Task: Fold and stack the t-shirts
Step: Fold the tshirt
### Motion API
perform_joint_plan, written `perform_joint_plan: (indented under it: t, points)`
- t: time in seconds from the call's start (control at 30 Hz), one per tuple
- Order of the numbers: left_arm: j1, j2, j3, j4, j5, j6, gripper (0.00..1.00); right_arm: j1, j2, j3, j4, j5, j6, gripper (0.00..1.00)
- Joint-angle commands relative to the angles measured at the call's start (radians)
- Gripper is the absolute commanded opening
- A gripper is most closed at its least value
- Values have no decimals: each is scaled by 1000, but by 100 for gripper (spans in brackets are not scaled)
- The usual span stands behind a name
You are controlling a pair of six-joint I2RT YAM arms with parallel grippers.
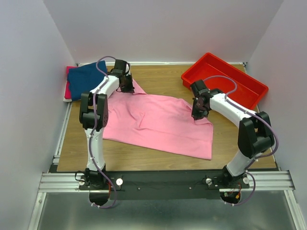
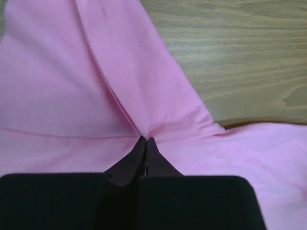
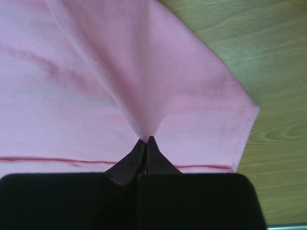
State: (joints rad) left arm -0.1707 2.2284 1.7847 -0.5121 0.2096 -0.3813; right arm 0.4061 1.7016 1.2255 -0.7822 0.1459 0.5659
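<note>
"Pink t-shirt [image 1: 158,125]: where does it lie?"

"Across the middle of the wooden table [image 1: 163,79]. It is mostly flat but wrinkled, and two places on it are drawn up off the wood."

"Why drawn up?"

"Each arm has hold of it. The left gripper [image 2: 145,140] has its fingers pressed together on a fold of pink cloth at the far left end, beside a stitched seam. The right gripper [image 3: 145,140] pinches the cloth the same way at the right side, close to a hemmed corner. In both wrist views the cloth tents up to the pinch."

"To what end?"

"Most likely to carry that edge over for a fold, or to pull the shirt smooth first. Holding it at two well-separated points would keep the edge taut, so it should bunch less."

"And the other shirts?"

"A navy shirt [image 1: 86,79] lies folded on a red-magenta one [image 1: 67,88] in the far left corner, near the left gripper. That seems to be the stack the pink one should join. The red tray [image 1: 225,76] sits at the far right, apart from the cloth."
</note>
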Motion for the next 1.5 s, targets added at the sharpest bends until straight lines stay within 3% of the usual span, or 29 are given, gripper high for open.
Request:
perform_joint_plan:
  t: [0.0, 0.7, 1.47]
  points:
    - [3, -147, -50, -9, -45, 30, 0, 5, -65, 14, -80, 96, -46, 0]
    - [5, -631, -517, -37, -194, 39, 0, 5, -172, 12, -285, 251, -172, 1]
    - [-16, -862, -789, -97, -153, 51, 0, 7, -157, -129, -416, 201, -23, 1]
